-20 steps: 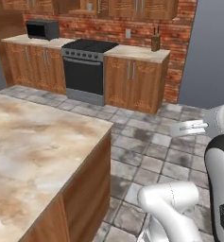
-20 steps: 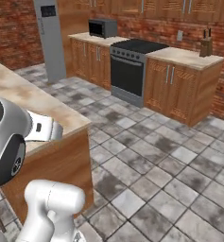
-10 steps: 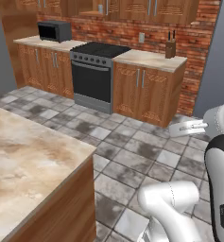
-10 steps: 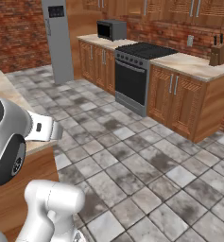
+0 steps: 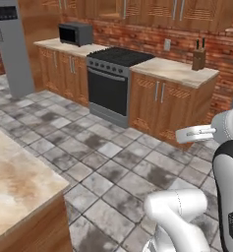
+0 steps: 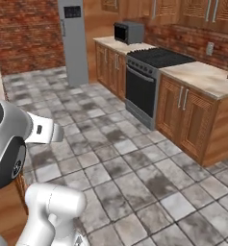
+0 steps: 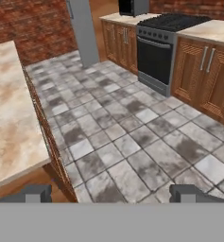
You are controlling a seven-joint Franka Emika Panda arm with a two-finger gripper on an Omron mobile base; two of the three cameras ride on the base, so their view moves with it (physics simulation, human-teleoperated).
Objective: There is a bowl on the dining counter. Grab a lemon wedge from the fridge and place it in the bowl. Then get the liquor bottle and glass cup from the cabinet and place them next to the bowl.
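Gripper (image 7: 111,193) spread wide, empty, hanging over grey tiled floor (image 7: 132,137) beside marble counter (image 7: 12,113). Fridge (image 5: 12,47) stands left of stove (image 5: 113,81); microwave (image 5: 75,34) between them on wood cabinets (image 5: 64,74). Brick wall behind.

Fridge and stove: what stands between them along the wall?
Between the fridge and the stove stands a wooden cabinet run with a microwave on top, seen in the left base view.
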